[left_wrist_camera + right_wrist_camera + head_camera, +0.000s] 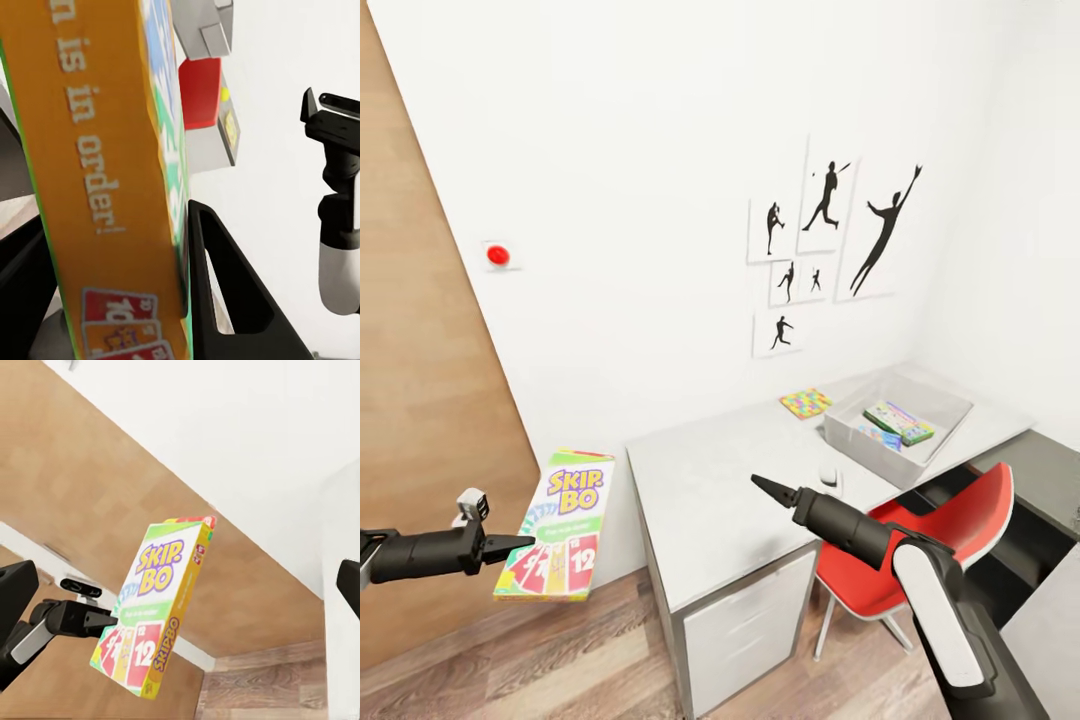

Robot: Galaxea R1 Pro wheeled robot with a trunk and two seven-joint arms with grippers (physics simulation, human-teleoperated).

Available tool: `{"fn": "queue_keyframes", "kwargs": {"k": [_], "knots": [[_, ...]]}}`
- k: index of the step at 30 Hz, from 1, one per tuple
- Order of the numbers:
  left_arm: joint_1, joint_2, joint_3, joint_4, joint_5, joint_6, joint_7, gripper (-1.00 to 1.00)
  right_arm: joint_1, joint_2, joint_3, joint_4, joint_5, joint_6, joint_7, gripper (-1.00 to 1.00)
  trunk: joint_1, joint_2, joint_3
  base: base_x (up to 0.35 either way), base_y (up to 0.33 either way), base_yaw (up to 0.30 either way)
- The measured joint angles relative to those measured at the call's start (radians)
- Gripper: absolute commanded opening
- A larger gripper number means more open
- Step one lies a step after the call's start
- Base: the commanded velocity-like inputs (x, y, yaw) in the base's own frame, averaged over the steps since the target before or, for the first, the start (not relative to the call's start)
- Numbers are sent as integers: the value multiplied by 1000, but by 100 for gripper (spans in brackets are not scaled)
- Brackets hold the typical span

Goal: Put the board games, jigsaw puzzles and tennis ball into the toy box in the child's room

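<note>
The left gripper [520,545] clamps the Skip-Bo box [560,525] at eight o'clock; the right gripper [760,485] looks open.

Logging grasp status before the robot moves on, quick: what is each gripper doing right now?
Left gripper: closed on the Skip-Bo board game, held off the floor beside the desk.
Right gripper: holding nothing above the desk; it is open.

Left gripper [105,620] clamps Skip-Bo box [156,604] at its lower edge; box is upright, tilted, w/ wood panel [112,502] & white wall [247,427] behind.
</note>
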Motion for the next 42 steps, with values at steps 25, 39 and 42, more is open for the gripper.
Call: {"fn": "queue_keyframes", "kwargs": {"k": [25, 39, 42], "knots": [[0, 1, 4, 0, 1, 2, 0, -100, 0, -1, 4, 3, 1, -36, 1, 100, -96, 176, 79, -72, 0, 0], [0, 2, 6, 2, 1, 1, 0, -100, 0, -1, 4, 3, 2, -38, 1, 100, -97, 176, 90, 0, 0, -146], [0, 2, 6, 2, 1, 1, 0, -100, 0, -1, 5, 5, 2, -38, 1, 100, -97, 176, 94, 0, 0, -202]]}}
